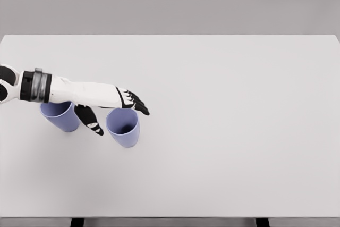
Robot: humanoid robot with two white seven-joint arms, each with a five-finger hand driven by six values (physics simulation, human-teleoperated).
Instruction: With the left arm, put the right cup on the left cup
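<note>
Two lavender cups stand upright on the white table (pixel 223 131). The right cup (pixel 124 127) shows its open mouth, and the left cup (pixel 59 116) is partly hidden under my left forearm. My left hand (pixel 119 112) hovers between them, just above and to the left of the right cup's rim. Its dark fingers (pixel 137 103) stretch out past the rim's far edge, and the thumb (pixel 90 122) hangs down between the two cups. The hand is open and holds nothing.
The table's front edge runs along the bottom of the view, with two dark legs below it. A grey wall rises behind the far edge.
</note>
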